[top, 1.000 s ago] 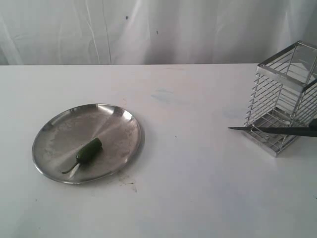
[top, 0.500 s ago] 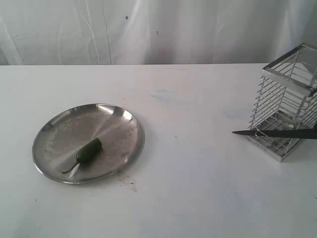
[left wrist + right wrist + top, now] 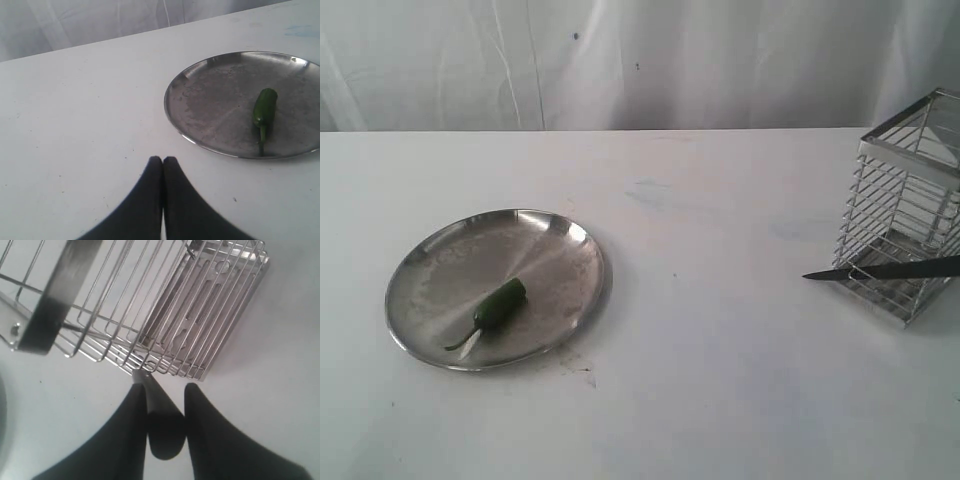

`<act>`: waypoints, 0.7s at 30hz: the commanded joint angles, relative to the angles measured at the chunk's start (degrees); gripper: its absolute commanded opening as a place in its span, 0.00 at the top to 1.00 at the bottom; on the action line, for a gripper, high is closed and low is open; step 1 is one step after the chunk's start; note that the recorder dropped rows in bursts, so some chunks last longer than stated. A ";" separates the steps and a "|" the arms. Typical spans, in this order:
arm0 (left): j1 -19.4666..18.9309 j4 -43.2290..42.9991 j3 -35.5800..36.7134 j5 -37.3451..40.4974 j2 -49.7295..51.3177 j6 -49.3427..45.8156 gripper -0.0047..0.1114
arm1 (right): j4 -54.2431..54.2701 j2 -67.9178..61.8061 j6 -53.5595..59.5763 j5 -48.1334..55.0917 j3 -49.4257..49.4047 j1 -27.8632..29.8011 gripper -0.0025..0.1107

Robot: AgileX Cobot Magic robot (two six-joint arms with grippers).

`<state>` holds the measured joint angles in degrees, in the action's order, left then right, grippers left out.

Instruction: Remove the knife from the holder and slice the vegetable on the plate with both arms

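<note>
The steel plate point(image 3: 425, 255) lies on the white table at the left, with the green pepper point(image 3: 501, 302) on it, stem toward the front. At the right edge stands the wire holder point(image 3: 910, 190). My right gripper's black finger lies level across its lower part, tip pointing left. My right gripper point(image 3: 166, 387) is shut on the knife handle point(image 3: 165, 432), close to the holder point(image 3: 165, 315); it is mostly outside the exterior view. My left gripper point(image 3: 163, 160) is shut and empty, over bare table short of the plate point(image 3: 215, 100) and pepper point(image 3: 264, 107).
A white curtain backs the table. Bare white tabletop point(image 3: 720, 330) stretches between plate and holder. The holder stands partly cut off by the exterior view's right edge.
My right gripper's finger has moved to the right, its tip staying about as far past the holder's edge. The holder has also shifted right. Plate and pepper have not moved.
</note>
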<state>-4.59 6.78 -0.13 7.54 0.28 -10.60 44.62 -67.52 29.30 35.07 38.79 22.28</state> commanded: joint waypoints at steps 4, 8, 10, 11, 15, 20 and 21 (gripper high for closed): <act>0.38 0.39 0.13 -0.27 -0.28 0.06 0.96 | -1.19 -2.30 5.30 4.88 0.04 -0.02 0.98; 0.38 0.39 0.13 -0.27 -0.28 0.06 0.96 | -1.31 0.65 6.60 3.27 -0.06 -0.04 0.98; 0.38 0.39 0.13 -0.27 -0.28 0.06 0.96 | -1.83 2.70 6.60 0.86 -0.06 -0.04 0.98; 0.38 0.39 0.13 -0.27 -0.28 0.06 0.96 | -1.83 3.58 6.60 0.45 -0.06 -0.04 0.98; 0.38 0.39 0.13 -0.27 -0.28 0.06 0.96 | 0.40 6.00 6.49 -1.38 -0.94 -0.04 0.98; 0.38 0.39 0.13 -0.27 -0.28 0.06 0.96 | 5.01 6.30 6.49 -6.76 -3.53 -0.04 0.98; 0.38 0.39 0.13 -0.27 -0.28 0.06 0.96 | 5.03 6.30 6.49 -6.99 -3.66 -0.04 0.98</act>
<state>-4.59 6.78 -0.13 7.54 0.28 -10.60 47.72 -61.61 35.16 31.44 35.90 22.28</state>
